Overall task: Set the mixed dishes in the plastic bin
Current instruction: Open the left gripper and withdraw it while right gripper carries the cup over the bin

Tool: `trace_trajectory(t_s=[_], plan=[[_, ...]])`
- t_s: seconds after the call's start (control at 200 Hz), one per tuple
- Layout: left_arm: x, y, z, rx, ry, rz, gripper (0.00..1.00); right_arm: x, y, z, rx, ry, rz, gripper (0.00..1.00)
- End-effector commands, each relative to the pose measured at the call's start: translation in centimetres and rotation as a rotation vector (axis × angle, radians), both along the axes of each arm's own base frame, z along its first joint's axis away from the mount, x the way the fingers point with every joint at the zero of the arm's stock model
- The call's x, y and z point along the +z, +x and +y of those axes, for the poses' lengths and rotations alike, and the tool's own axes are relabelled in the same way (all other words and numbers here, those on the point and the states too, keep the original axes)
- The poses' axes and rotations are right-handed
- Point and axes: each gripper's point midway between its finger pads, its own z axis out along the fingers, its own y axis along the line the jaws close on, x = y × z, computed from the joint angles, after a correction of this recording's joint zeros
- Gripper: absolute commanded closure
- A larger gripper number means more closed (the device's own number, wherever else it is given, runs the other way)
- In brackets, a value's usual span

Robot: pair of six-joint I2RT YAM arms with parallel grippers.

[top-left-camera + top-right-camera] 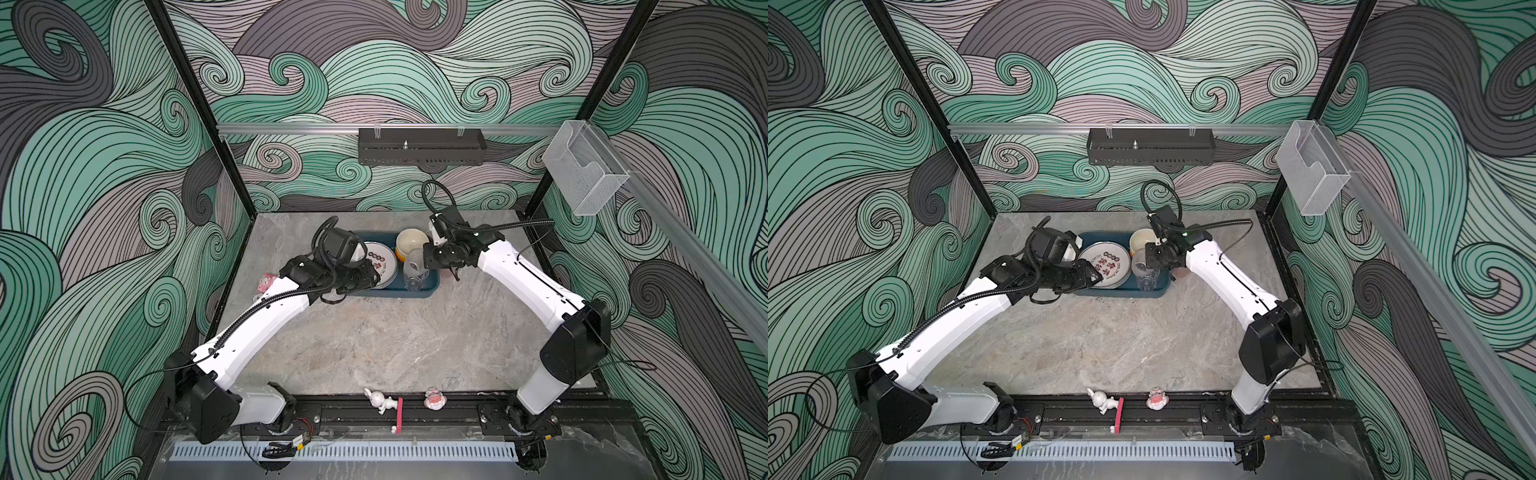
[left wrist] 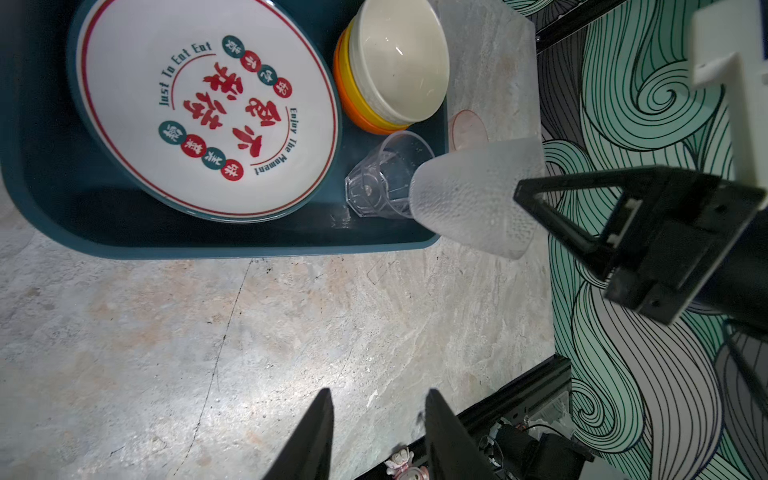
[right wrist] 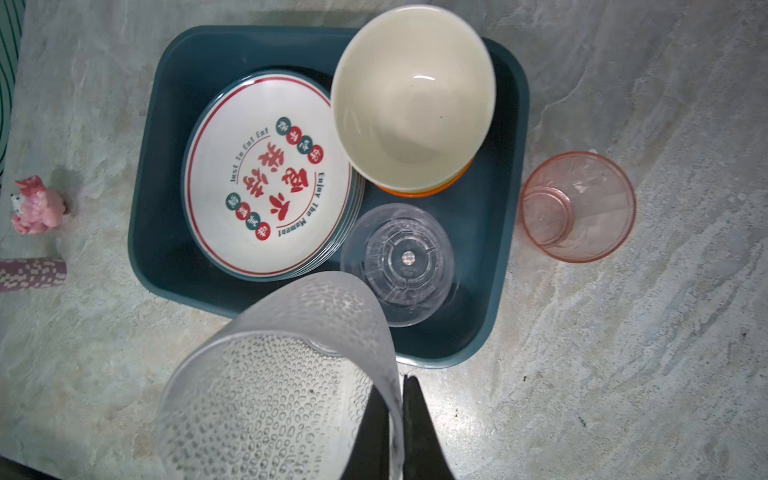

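Right claw pinches the frosted dimpled glass just by its rim, so it could slip onto the clear faceted glass in the teal plastic bin. Left claw is half-open, empty.

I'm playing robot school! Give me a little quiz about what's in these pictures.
1. True or false: the pink glass stands on the table, outside the bin.
2. What does the right gripper hold? A a spoon; B the frosted glass; C nothing.
3. Fill in: the top bowl in the stack is ____ coloured.
Key: 1 true; 2 B; 3 cream.
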Motion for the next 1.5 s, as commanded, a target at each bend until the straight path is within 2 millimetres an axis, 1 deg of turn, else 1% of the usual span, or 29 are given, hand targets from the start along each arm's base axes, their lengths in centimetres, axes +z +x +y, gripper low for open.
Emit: trace_trajectory(t_s=[0.0,0.195,0.455,1.016,1.361,1.496], plan=[[0.4,0.0,1.3,0.043,-0.005,-0.019,0.59,-0.1,1.2,-1.1,-0.023,-0.015,-0.002,1.00],[-0.5,-0.6,2.5,0.066,0.002,-0.003,0.57,-1.2,2.6,-1.8,-0.049,-0.010,0.026,1.00],[-1.5,-1.1,3.7,0.091,0.008,0.016,0.57,-2.8,3.7,-1.5,-0.051,-0.010,0.063,1.00],[-3.1,-1.5,4.2,0.112,-0.001,0.060,0.57,-6.7,4.6,-0.7,-0.041,-0.037,0.143,1.00],[-3.3,-1.6,4.7,0.126,-0.003,0.062,0.57,-8.4,4.7,-0.6,-0.044,-0.058,0.173,0.99],[-3.4,-1.7,4.9,0.131,-0.003,0.063,0.57,-8.7,4.8,-0.6,-0.044,-0.073,0.173,0.99]])
